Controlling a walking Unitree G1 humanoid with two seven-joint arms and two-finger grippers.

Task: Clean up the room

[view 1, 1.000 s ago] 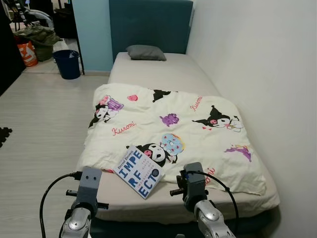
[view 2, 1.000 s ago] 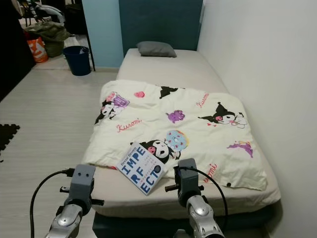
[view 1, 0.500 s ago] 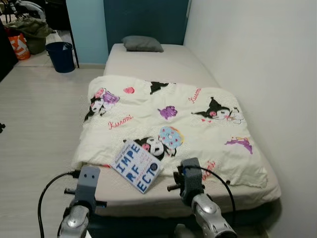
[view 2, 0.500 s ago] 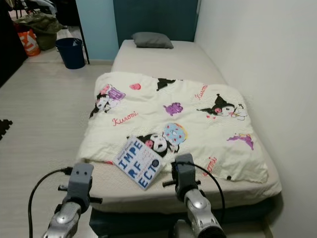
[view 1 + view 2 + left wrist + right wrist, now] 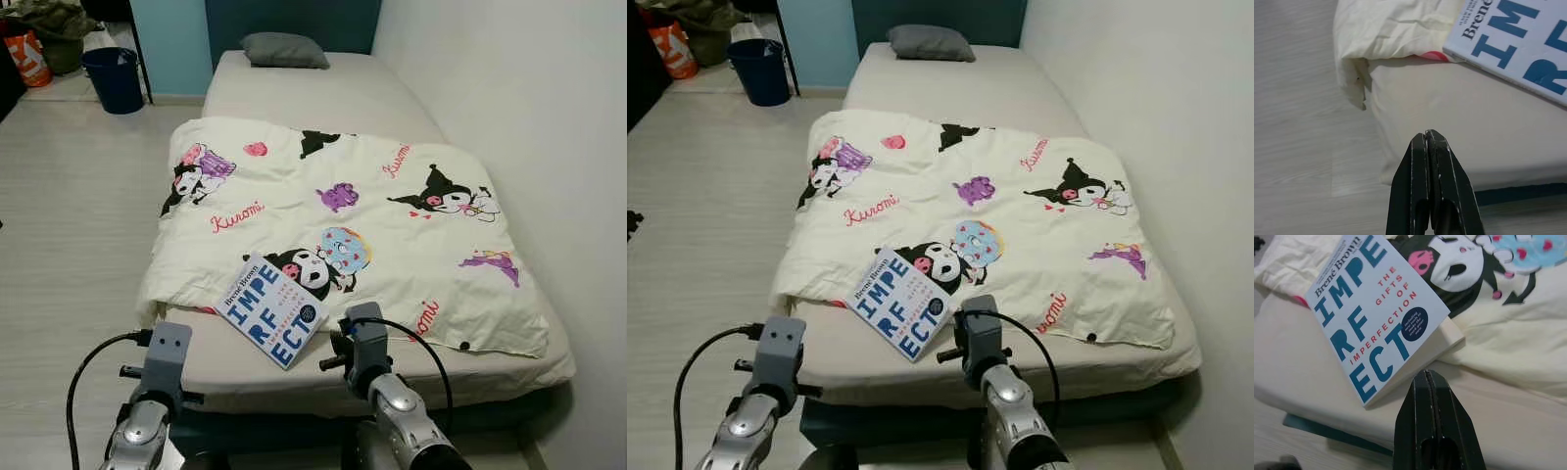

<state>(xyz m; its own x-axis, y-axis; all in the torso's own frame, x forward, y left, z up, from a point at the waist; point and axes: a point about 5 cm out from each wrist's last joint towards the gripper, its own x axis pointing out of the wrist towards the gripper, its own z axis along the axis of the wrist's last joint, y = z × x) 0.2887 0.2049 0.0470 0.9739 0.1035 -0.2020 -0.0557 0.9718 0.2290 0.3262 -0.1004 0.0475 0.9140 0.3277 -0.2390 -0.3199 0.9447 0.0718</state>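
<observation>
A pale blue book (image 5: 273, 309) with big blue letters lies at the foot of the bed, half on the cream cartoon-print blanket (image 5: 392, 235) and half on the beige mattress (image 5: 294, 377). Both arms are raised in front of the bed's foot end. My left gripper (image 5: 1426, 139) is shut with nothing in it, over the mattress corner beside the book (image 5: 1518, 44). Just short of the book's (image 5: 1376, 318) near edge, my right gripper (image 5: 1426, 376) is shut and empty.
A grey pillow (image 5: 284, 49) lies at the head of the bed. A white wall (image 5: 509, 108) runs along the bed's right side. Open pale wood floor (image 5: 69, 215) lies to the left, with a dark blue bin (image 5: 115, 78) and an orange bag (image 5: 29, 57) at the far left.
The camera has come closer to the bed and tilted down, so the book and blanket sit higher and larger in view. Both grippers stay shut.
</observation>
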